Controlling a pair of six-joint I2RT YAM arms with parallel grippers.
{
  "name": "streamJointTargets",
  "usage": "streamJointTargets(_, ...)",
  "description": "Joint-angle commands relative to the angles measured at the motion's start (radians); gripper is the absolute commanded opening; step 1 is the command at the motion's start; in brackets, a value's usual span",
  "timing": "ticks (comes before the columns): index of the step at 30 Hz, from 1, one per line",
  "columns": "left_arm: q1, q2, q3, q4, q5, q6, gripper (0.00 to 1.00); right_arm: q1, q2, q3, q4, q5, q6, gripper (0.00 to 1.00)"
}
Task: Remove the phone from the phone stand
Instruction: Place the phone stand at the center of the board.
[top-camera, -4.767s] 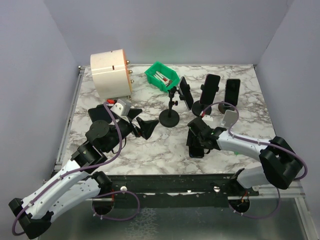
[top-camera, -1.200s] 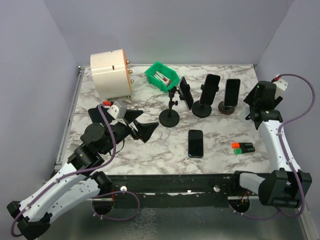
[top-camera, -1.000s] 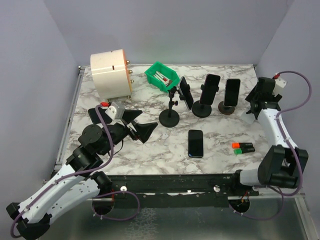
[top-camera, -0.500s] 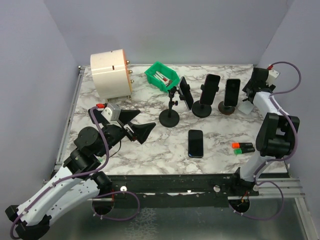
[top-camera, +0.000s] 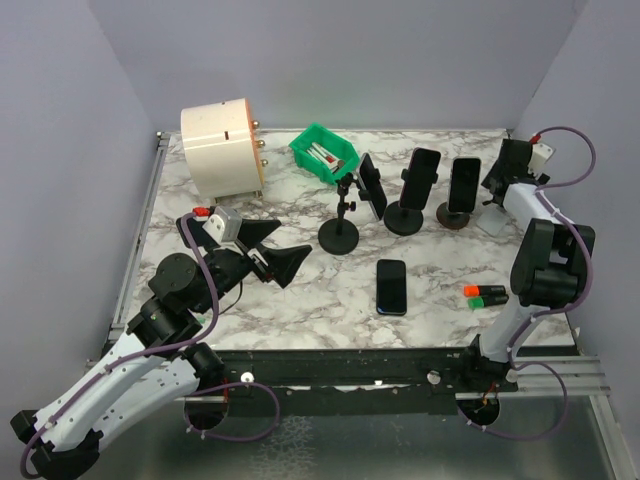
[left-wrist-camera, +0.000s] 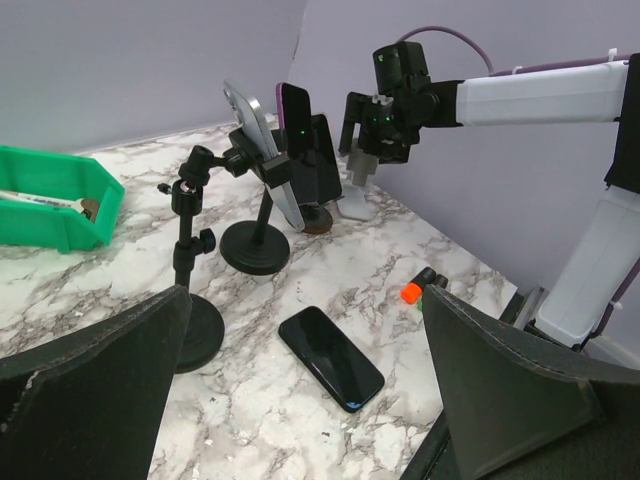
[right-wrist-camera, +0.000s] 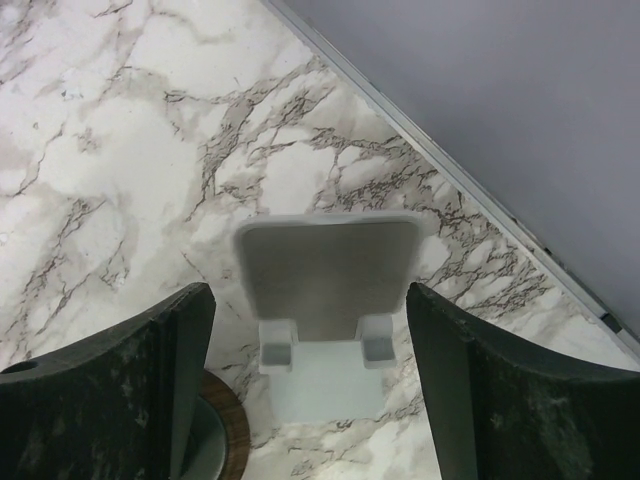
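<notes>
A black phone (top-camera: 391, 286) (left-wrist-camera: 330, 357) lies flat on the marble, apart from any stand. An empty white phone stand (top-camera: 493, 219) (right-wrist-camera: 327, 265) stands at the far right. My right gripper (top-camera: 497, 188) (right-wrist-camera: 310, 295) hovers over it, open, with a gap between each finger and the stand. Three more phones sit in stands: one (top-camera: 372, 187) on a clamp stand, one (top-camera: 423, 175) on a black round base, one (top-camera: 464, 184) on a brown round base. My left gripper (top-camera: 280, 248) (left-wrist-camera: 308, 295) is open and empty, left of the flat phone.
A green bin (top-camera: 324, 153) and a cream cylinder (top-camera: 221, 148) stand at the back left. Orange and green markers (top-camera: 486, 294) lie near the front right. The brown round base (right-wrist-camera: 215, 440) sits close beside the white stand. The side wall runs right behind the right gripper.
The right arm swung from the right side toward the back right corner, and its jaws widened around the white stand. The left arm rose slightly. The flat phone stayed put.
</notes>
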Motion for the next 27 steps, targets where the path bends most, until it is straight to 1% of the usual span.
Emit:
streamJointTargets(1,-0.003,0.0,0.027,0.014,-0.01,0.011,0.99,-0.008,-0.021,-0.001,0.003,0.046,0.0,0.85)
streamJointTargets(8,-0.003,0.002,0.026,0.013,-0.007,0.008,0.99,-0.009,-0.089,-0.026,-0.024,0.057,0.003,0.93)
streamJointTargets(12,-0.003,0.002,0.026,0.014,-0.006,0.007,0.99,-0.009,-0.178,-0.012,-0.046,0.031,0.019,0.95)
streamJointTargets(15,-0.003,0.001,0.024,0.015,-0.006,0.007,0.99,-0.008,-0.258,0.015,-0.06,-0.007,0.022,0.96)
streamJointTargets(17,-0.004,0.002,0.024,0.015,-0.006,0.007,0.99,-0.007,-0.321,0.014,-0.047,-0.066,0.033,0.94)
streamJointTargets(19,-0.003,0.003,0.022,0.015,-0.009,0.007,0.99,-0.002,-0.39,-0.022,0.02,-0.181,0.038,0.9)
streamJointTargets(24,-0.005,0.006,0.021,0.013,-0.019,0.01,0.99,0.113,-0.556,-0.133,0.163,-0.313,0.002,0.87)
streamJointTargets(26,-0.005,0.008,0.02,0.013,-0.022,0.013,0.99,0.137,-0.631,-0.163,0.163,-0.383,0.022,0.86)
streamJointTargets(27,-0.005,0.009,0.021,0.012,-0.026,0.016,0.99,0.143,-0.676,-0.169,0.138,-0.411,0.04,0.86)
